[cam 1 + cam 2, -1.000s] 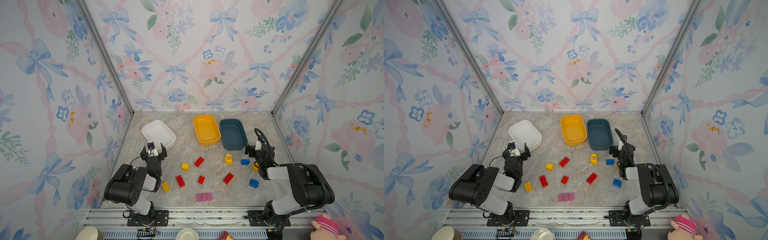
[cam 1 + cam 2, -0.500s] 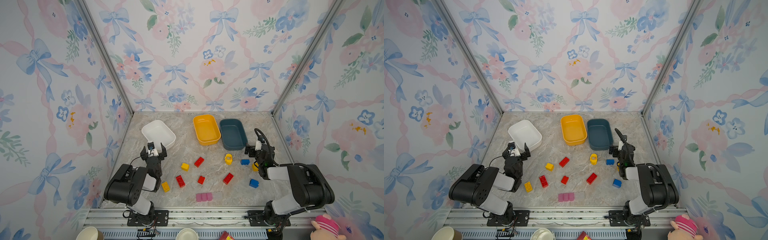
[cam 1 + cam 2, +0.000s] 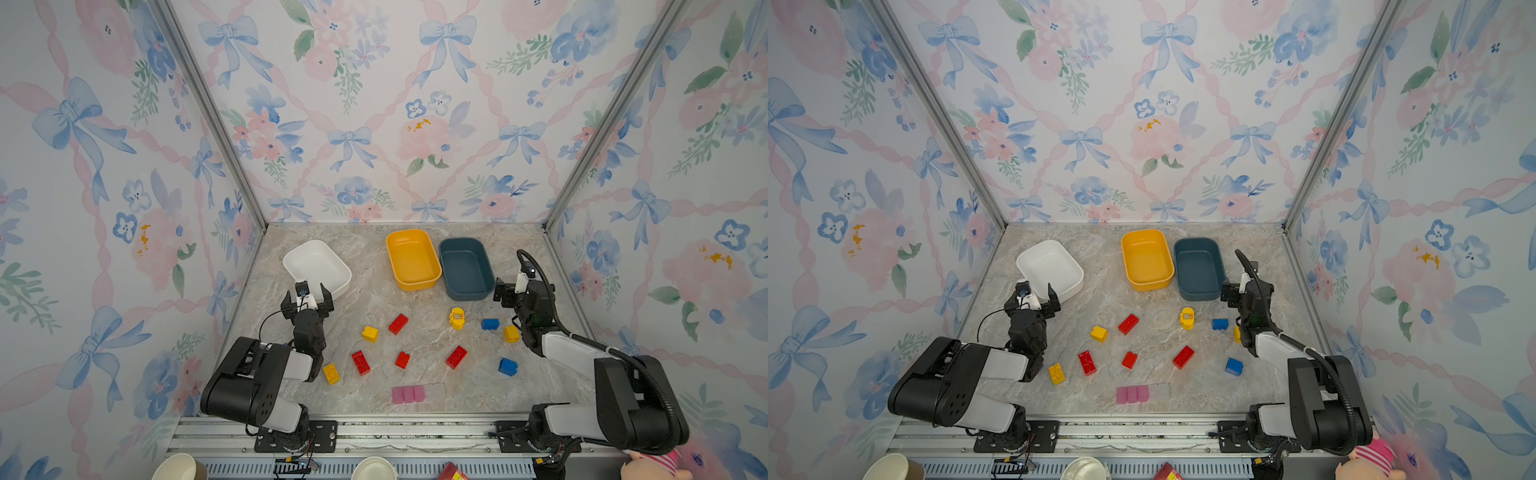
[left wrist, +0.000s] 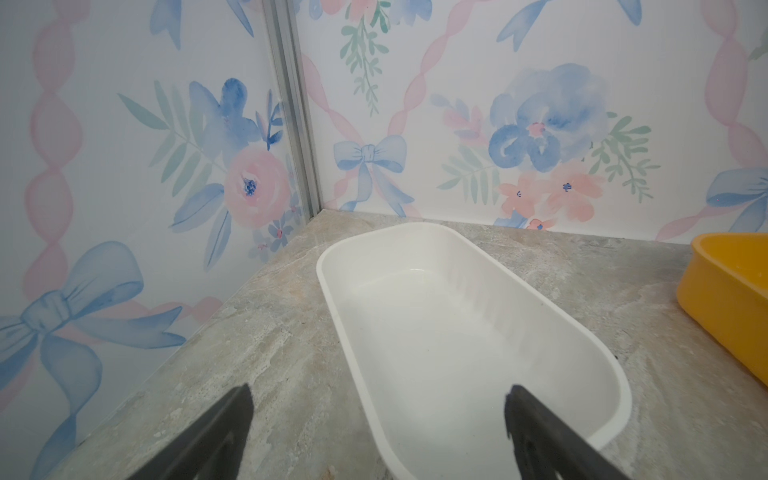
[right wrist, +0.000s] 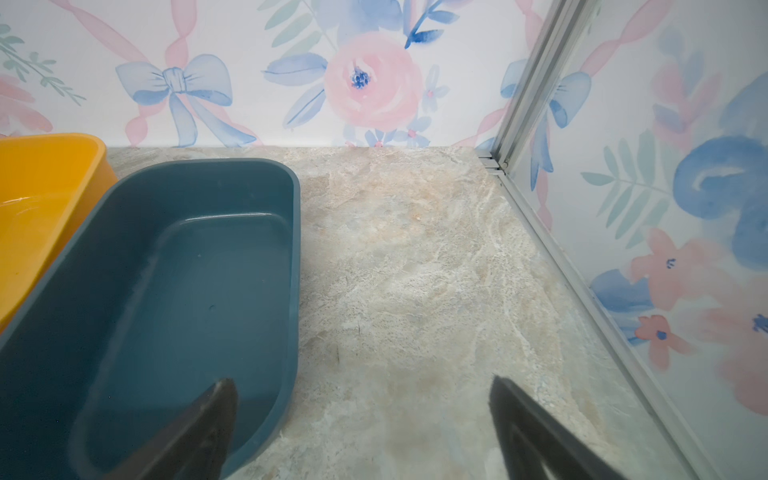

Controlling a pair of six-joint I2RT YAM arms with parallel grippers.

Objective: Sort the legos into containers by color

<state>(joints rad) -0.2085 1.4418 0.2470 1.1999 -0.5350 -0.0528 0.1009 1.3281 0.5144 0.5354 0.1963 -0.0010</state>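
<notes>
Three containers stand at the back in both top views: a white tub [image 3: 316, 266], a yellow-orange tub [image 3: 412, 259] and a teal tub [image 3: 466, 268], all empty. Several red, yellow and blue legos lie loose on the floor, among them a red brick [image 3: 398, 323], a yellow face piece [image 3: 456, 318] and a blue brick [image 3: 508, 367]. My left gripper [image 3: 307, 298] [image 4: 378, 409] is open at the white tub's [image 4: 365, 266] near end. Just beside the teal tub's [image 5: 187, 257] near right corner, my right gripper [image 3: 512, 291] [image 5: 363, 399] is open too. Neither holds anything.
A pale pink block strip [image 3: 408, 394] lies near the front edge. Papered walls close in the marble floor [image 3: 365, 299] on three sides. Paper cups [image 3: 178, 467] and a pink plush toy [image 3: 652, 469] sit outside, beyond the front rail.
</notes>
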